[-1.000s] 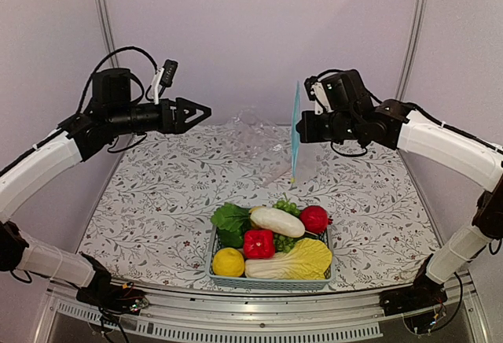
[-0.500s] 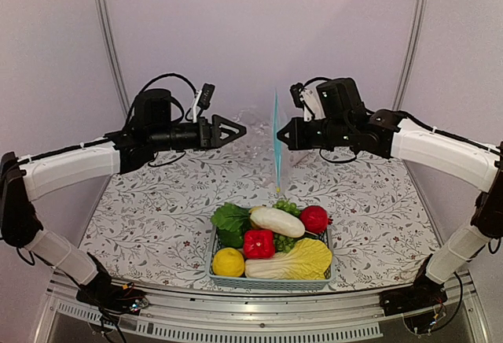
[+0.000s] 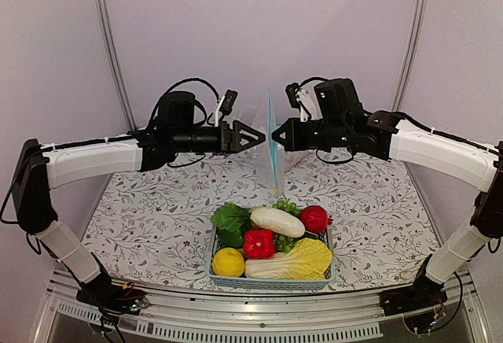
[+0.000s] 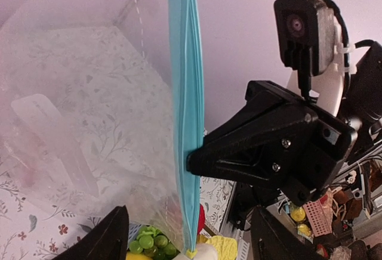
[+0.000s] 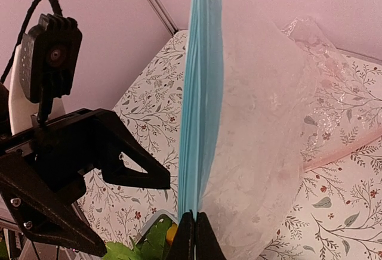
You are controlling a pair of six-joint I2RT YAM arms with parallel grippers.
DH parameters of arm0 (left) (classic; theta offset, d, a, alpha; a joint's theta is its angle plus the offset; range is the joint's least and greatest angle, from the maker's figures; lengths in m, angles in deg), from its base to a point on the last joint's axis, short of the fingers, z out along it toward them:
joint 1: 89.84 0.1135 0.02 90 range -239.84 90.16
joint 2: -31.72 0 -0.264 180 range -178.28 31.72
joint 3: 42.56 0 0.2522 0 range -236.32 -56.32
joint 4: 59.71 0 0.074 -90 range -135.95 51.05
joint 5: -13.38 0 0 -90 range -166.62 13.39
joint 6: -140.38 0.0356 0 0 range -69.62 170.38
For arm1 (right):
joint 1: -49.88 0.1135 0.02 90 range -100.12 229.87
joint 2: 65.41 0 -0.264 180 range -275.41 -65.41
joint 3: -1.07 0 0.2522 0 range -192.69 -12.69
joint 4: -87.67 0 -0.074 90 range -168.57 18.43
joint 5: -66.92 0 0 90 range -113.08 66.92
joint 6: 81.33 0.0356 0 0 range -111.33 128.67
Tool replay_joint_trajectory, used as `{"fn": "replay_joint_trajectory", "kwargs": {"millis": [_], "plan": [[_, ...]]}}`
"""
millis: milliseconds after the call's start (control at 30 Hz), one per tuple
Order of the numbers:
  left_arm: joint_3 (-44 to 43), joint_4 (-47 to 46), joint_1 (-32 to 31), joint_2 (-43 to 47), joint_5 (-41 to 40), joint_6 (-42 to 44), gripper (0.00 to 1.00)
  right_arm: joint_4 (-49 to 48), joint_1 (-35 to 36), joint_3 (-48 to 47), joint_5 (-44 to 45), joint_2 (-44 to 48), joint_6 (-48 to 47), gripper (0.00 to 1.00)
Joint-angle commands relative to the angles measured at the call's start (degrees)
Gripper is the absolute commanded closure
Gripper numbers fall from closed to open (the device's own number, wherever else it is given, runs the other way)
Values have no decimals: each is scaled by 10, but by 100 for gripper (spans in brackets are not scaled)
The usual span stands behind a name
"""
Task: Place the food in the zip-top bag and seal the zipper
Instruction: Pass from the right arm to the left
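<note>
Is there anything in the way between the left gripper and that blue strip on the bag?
Nothing visible. The left gripper, open, faces the zipper across bare air; the right gripper pinches it from the other side.

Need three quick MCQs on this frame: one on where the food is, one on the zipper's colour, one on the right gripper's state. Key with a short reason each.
1. Where is the food?
A. Lying loose, outside any container
B. In the light-blue basket
C. On a plate

2. What colour is the zipper?
A. Red
B. Black
C. Teal-blue

3. What is the right gripper doing?
A. Shut on the zipper
B. Open, touching nothing
C. Shut on a lemon

Key:
1 B: every piece sits inside the basket.
2 C: the strip shows teal-blue in all three views.
3 A: the right wrist view shows its fingers pinched together on the strip's edge.
</note>
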Motion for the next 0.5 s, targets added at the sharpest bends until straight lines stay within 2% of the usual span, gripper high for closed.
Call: {"fn": "replay_joint_trajectory", "kwargs": {"millis": [0, 300, 467], "plan": [[-27, 11, -10, -29, 2, 8, 34, -14, 3, 7, -12, -11, -7, 100], [-60, 27, -22, -66, 6, 19, 48, -13, 3, 8, -12, -13, -10, 100], [-66, 37, -26, -74, 4, 23, 61, -13, 3, 10, -10, -13, -10, 100]]}}
